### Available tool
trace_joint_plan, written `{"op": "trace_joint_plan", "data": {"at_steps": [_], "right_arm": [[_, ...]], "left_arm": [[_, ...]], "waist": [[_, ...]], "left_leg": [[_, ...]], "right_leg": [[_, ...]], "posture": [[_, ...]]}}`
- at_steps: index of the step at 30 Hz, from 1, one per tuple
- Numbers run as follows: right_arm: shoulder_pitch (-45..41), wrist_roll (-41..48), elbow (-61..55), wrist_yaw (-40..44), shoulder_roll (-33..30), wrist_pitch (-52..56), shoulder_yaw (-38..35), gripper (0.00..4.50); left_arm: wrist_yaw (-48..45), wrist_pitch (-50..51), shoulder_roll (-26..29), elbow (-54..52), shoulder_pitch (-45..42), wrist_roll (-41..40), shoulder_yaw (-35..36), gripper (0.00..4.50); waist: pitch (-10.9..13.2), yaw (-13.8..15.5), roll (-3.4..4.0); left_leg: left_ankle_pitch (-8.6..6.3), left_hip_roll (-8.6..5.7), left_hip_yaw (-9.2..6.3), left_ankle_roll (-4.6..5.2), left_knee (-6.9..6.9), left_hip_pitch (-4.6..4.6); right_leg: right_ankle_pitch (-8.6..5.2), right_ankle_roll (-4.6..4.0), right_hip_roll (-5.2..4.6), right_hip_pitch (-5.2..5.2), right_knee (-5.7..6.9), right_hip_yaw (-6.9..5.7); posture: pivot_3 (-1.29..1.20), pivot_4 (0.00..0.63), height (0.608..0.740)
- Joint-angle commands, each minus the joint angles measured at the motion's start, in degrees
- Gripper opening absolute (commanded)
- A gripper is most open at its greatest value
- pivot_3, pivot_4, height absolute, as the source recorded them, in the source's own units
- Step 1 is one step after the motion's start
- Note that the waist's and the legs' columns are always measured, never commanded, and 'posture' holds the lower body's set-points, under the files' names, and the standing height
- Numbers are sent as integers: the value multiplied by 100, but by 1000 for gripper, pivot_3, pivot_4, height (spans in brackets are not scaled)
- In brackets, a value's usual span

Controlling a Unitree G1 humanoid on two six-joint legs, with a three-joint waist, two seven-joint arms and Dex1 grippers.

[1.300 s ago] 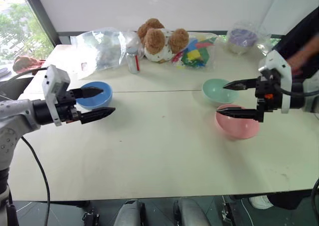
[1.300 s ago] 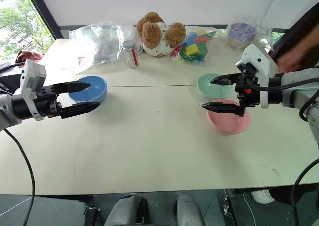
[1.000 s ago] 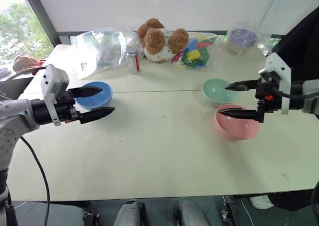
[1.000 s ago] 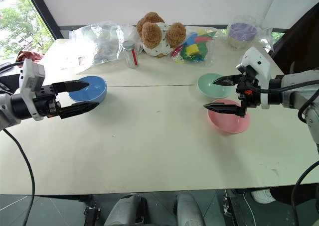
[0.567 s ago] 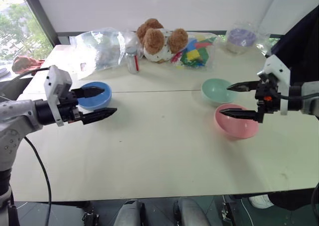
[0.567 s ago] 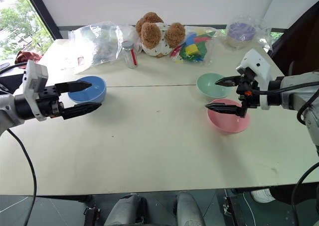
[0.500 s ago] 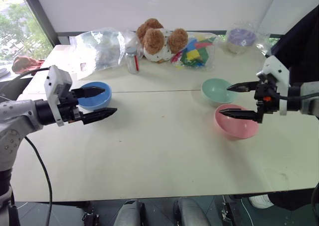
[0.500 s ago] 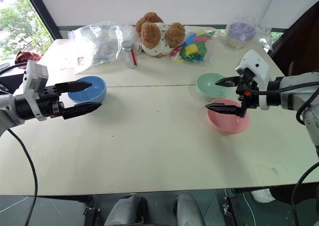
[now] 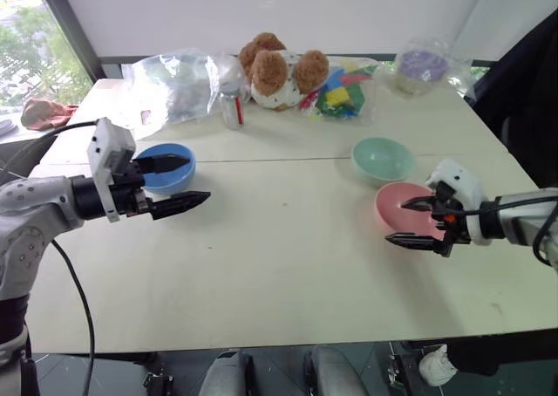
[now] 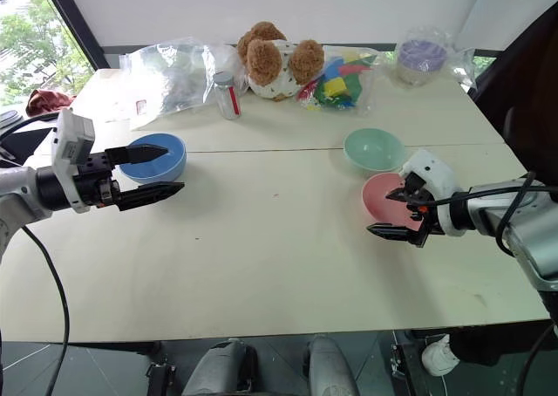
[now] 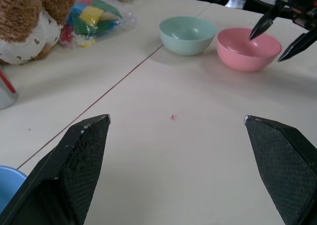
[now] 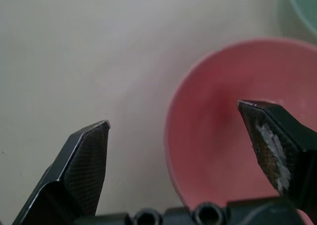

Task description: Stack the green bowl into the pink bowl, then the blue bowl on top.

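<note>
R pincer [image 9: 407, 222] spread astride pink bowl [image 9: 394, 206] near rim.

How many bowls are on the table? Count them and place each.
4. The blue bowl sits at the left, the green bowl right of centre, the pink bowl just in front of it, and a plastic-wrapped purplish bowl at the far right corner.

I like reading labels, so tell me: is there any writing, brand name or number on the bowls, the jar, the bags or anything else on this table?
No text can be read here.
Small jar: red mark on its label, too small to read.
Clear plastic bag: small dark patch, too blurred to read.
Green bowl, pink bowl, blue bowl: plain, no markings.
</note>
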Motion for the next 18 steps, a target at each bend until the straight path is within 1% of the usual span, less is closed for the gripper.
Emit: {"op": "trace_joint_plan", "data": {"at_steps": [1, 2, 4, 7, 10, 12, 15, 17, 18], "right_arm": [[105, -442, 40, -161, 68, -380, 190, 4245], [129, -532, 73, -154, 76, -468, 250, 3953], [175, -720, 154, -149, 91, -659, 376, 3162], [197, -1081, 343, -196, 165, -1040, 616, 1546], [68, -1165, 369, -131, 215, -1172, 629, 127], [-14, -1138, 272, -14, 194, -1182, 556, 57], [-267, -822, -294, 473, 87, -1306, 371, 57], [-667, -411, -713, 855, 170, -1165, 398, 57], [-897, -340, -851, 997, 257, -1157, 553, 57]], "left_arm": [[-12, -112, 23, -58, -102, 28, 37, 4500], [-22, -117, 27, -34, -128, 39, 26, 4500], [-23, -128, 20, -10, -172, 65, -5, 4500], [-22, -143, 6, 3, -225, 104, -61, 4500], [-44, -138, 51, -3, -225, 123, -54, 4500], [-60, -121, 80, 3, -229, 115, -25, 4500], [-83, -114, 120, 50, -263, 127, 1, 4500], [-87, -125, 135, 103, -320, 149, -7, 4500], [-90, -127, 134, 128, -358, 156, -20, 4500]], "waist": [[0, 3, 0], [0, 10, 0], [0, 16, 0], [0, 17, 0], [-1, 12, 0], [-2, 6, -3], [-2, 10, -2], [0, -17, 1], [0, -25, 1]], "left_leg": [[0, 0, 0, 0, 0, 0], [0, 0, 0, 0, 0, 0], [0, 0, 0, 0, 0, -1], [0, 0, 0, 0, 0, -1], [0, 0, 1, 0, 2, -1], [0, 0, 2, 0, 2, 1], [0, 1, 0, 0, 1, 1], [0, 2, 0, 0, -1, 1], [0, 3, 0, 0, -1, 1]], "right_leg": [[0, 0, 1, 0, 0, 0], [0, 0, 2, 0, 0, 0], [0, 0, 3, 0, 0, -1], [0, 0, 3, 0, 0, -1], [0, 0, 4, 0, -1, -1], [0, 0, 6, 1, 0, 2], [0, 0, 7, 1, 0, 0], [0, 0, 8, -1, 0, 1], [0, 0, 9, -2, 0, 1]], "posture": [[0, 150, 740], [0, 150, 740], [0, 150, 740], [0, 150, 740], [0, 150, 740], [0, 150, 740], [0, 150, 740], [0, 150, 740], [0, 150, 740]]}}
